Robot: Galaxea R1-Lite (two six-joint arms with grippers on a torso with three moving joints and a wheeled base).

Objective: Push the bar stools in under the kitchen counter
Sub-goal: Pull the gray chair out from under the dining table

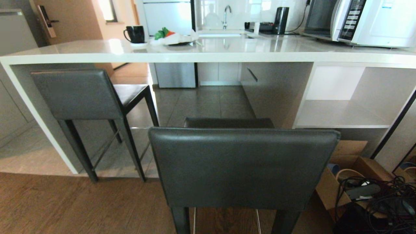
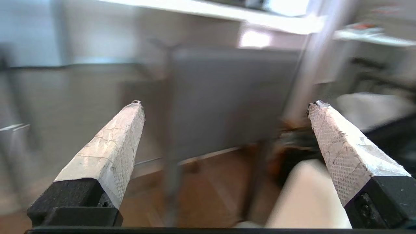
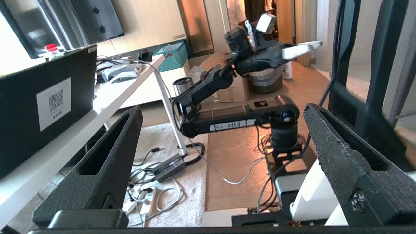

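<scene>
My left gripper (image 2: 224, 104) hangs wide open, empty; past it a blurred grey stool (image 2: 227, 97) fills mid-frame over brown floor (image 2: 211, 195).

bar stools: two, one (image 1: 78, 97) under the counter's left end, one (image 1: 242, 169) in front of its middle
kitchen counter (image 1: 97, 52): one
mug (image 1: 135, 33): one, at the counter's far edge
microwave (image 1: 367, 19): one, at the counter's right end
kettle (image 1: 281, 20): one
tap (image 1: 226, 14): one
cardboard box (image 1: 341, 175): one
</scene>
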